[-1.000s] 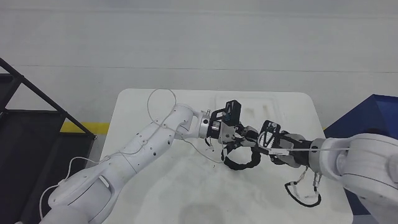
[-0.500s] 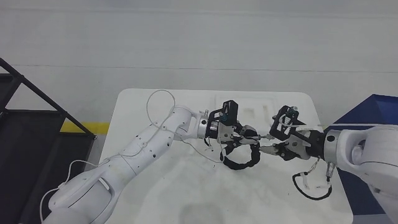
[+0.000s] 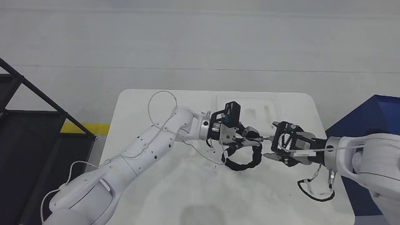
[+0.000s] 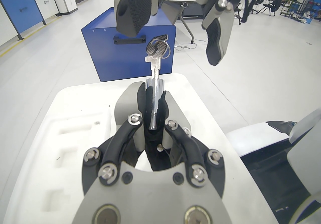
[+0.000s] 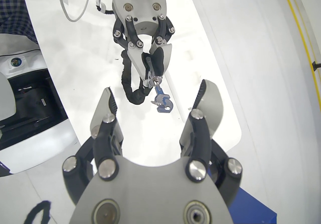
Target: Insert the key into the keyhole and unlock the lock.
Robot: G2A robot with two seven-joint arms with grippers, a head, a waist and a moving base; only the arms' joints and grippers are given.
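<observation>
Lock point(image 4: 154, 109) is clamped in the left hand point(image 4: 153, 89) so the seated key point(image 4: 156, 51) can be turned; right hand point(image 4: 173, 31) is spread apart, near it.

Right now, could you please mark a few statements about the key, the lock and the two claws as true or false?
1. The key sits in the lock. True.
2. The right claw is shut on the key. False: it is open and clear of the key.
3. The left claw grips the lock. True.
4. The cable on the lock is red. False: it is black.
</observation>
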